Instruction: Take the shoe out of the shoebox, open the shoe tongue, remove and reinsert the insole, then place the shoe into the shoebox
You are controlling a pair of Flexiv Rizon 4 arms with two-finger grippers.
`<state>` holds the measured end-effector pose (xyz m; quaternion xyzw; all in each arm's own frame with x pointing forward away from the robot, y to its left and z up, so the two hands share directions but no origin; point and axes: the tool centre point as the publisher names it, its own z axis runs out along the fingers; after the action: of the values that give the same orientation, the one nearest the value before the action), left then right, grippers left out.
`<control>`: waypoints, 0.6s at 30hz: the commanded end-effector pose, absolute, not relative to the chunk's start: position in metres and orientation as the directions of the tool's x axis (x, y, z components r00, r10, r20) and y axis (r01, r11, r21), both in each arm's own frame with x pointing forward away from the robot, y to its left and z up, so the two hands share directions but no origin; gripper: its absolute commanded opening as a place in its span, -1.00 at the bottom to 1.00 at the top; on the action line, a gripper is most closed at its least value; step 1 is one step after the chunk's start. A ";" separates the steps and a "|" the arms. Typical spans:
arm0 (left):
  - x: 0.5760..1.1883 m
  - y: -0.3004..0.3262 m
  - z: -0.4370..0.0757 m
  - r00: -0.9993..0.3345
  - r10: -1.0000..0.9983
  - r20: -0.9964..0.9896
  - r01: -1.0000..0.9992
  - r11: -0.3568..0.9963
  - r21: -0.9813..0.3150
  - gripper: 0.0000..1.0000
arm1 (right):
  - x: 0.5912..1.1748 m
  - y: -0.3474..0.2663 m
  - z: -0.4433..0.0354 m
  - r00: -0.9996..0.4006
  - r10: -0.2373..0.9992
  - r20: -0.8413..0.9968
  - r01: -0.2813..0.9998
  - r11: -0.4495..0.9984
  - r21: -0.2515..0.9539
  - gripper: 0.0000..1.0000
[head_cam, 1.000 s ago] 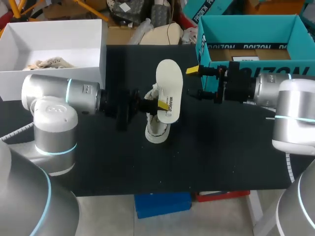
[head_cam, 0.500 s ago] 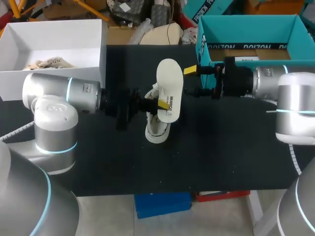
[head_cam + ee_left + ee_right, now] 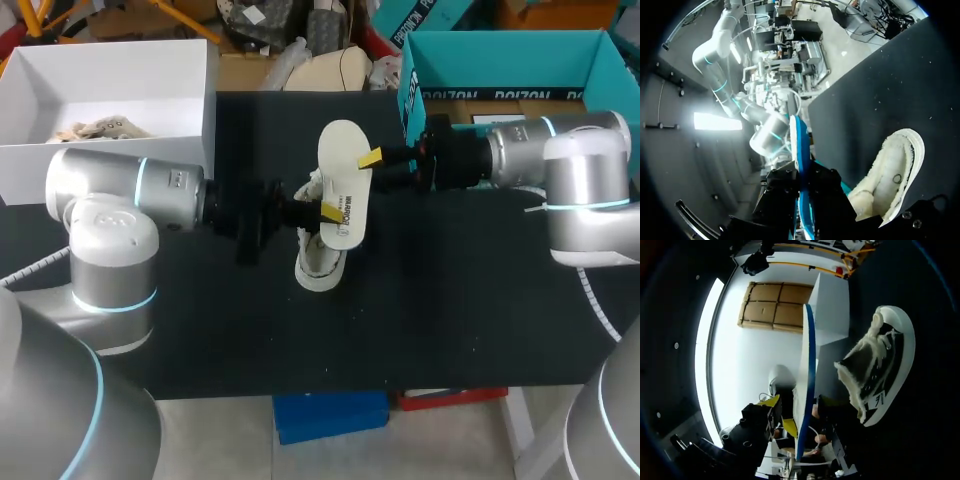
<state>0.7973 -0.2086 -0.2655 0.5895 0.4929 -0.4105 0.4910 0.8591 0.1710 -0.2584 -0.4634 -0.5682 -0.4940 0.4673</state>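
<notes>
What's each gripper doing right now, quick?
Left gripper: shut on the insole.
Right gripper: open, its fingers on either side of the insole, not yet clamped.

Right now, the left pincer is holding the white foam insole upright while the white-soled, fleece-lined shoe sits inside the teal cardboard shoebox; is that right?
Not quite. The white-soled, fleece-lined shoe is not in the teal cardboard shoebox; the head view shows it on the black table, under the insole. The left pincer does hold the white foam insole, but about level, not upright.
</notes>
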 end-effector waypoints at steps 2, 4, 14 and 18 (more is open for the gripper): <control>0.797 -0.209 -0.265 0.177 0.183 -0.967 0.984 -0.034 0.174 -1.00 | 0.856 0.181 -0.263 -0.123 0.062 0.991 0.989 0.089 0.117 -0.25; 0.797 -0.209 -0.265 0.177 0.183 -0.967 0.984 -0.034 0.174 -1.00 | 0.855 0.182 -0.264 -0.119 0.063 0.991 0.989 0.091 0.113 -0.29; 0.797 -0.209 -0.265 0.177 0.183 -0.967 0.984 -0.034 0.174 -1.00 | 0.856 0.189 -0.265 -0.114 0.064 0.991 0.988 0.111 0.107 -0.37; 0.797 -0.209 -0.265 0.177 0.183 -0.967 0.984 -0.034 0.174 -1.00 | 0.857 0.190 -0.264 -0.115 0.071 0.991 0.987 0.116 0.107 -0.62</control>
<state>0.7972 -0.2085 -0.2654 0.5894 0.4929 -0.4105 0.4911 0.8537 0.1881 -0.2641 -0.4615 -0.5714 -0.4813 0.4783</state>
